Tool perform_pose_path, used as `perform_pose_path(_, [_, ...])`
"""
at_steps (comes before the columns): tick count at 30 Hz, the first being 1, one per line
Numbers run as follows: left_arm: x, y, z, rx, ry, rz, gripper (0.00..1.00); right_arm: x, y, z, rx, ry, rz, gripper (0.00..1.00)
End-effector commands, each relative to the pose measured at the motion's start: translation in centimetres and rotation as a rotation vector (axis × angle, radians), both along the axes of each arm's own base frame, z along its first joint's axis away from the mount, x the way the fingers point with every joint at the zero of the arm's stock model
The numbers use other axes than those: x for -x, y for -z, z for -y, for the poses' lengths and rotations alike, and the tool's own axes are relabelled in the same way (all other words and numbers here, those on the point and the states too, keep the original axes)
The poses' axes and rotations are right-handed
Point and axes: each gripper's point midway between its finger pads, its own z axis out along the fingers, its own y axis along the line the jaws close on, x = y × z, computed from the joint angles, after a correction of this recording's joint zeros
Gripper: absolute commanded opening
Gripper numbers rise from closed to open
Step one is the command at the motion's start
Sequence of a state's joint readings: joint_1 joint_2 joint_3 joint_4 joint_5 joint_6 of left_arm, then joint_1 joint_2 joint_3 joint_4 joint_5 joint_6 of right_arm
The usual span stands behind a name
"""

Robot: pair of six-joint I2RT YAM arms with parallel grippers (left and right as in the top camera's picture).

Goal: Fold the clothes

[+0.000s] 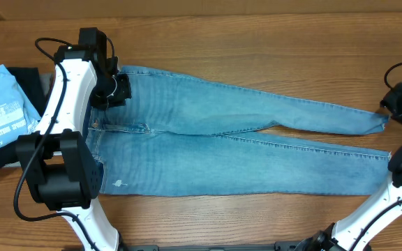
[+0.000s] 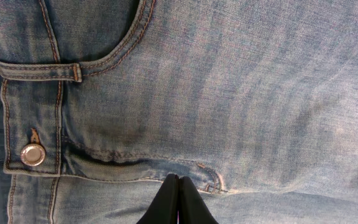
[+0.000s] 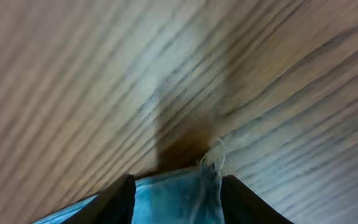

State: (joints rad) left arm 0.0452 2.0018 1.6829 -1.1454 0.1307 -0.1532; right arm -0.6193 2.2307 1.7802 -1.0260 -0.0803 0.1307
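Two sets of fingers work opposite ends of the jeans [image 1: 243,146], which lie flat on the surface [image 1: 257,42]. My left fingers [image 2: 178,202] are pressed together over the lower end of the fly, my right fingers [image 3: 176,193] straddle a frayed hem, closing to grip it.

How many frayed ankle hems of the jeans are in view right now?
2. The far hem lies at the table's right end, between the right claw's fingers. The near hem lies flat just in front of it, beside the right arm. Neither is hidden.
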Motion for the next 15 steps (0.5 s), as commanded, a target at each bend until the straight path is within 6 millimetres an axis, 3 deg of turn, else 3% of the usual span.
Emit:
perform_pose_path(1, [-0.5, -1.4, 0.3, -0.002, 0.018, 0.04, 0.04, 0.3, 2.0, -0.4, -0.029, -0.002, -0.035, 0.33])
perform_pose_path(2, [-0.5, -1.4, 0.3, -0.002, 0.018, 0.04, 0.04, 0.3, 2.0, -0.4, -0.029, -0.002, -0.034, 0.21])
perform_pose_path(3, [-0.5, -1.4, 0.3, -0.003, 0.018, 0.04, 0.04, 0.3, 1.9, -0.4, -0.03, -0.002, -0.036, 0.17])
perform_pose_path(4, [-0.5, -1.4, 0.3, -0.003, 0.017, 0.04, 0.04, 0.4, 1.9, -0.5, -0.035, -0.001, -0.04, 0.04])
perform_pose_path(6, [-0.5, -1.4, 0.3, -0.003, 0.018, 0.04, 0.04, 0.0, 0.2, -1.0, -0.062, -0.004, -0.013, 0.04])
perform_pose_path(10, [-0.5, -1.4, 0.3, -0.003, 0.018, 0.04, 0.04, 0.4, -14.1, -0.6, 0.058, -0.001, 0.106, 0.04])
perform_pose_path(12, [-0.5, -1.4, 0.3, -0.003, 0.019, 0.04, 0.04, 1.7, -18.8, -0.7, 0.122, 0.009, 0.13, 0.04])
perform_pose_path(15, [-0.5, -1.4, 0.3, -0.003, 0.019, 0.04, 0.04, 4.6, -20.6, -0.7, 0.166, 0.13, 0.061, 0.04])
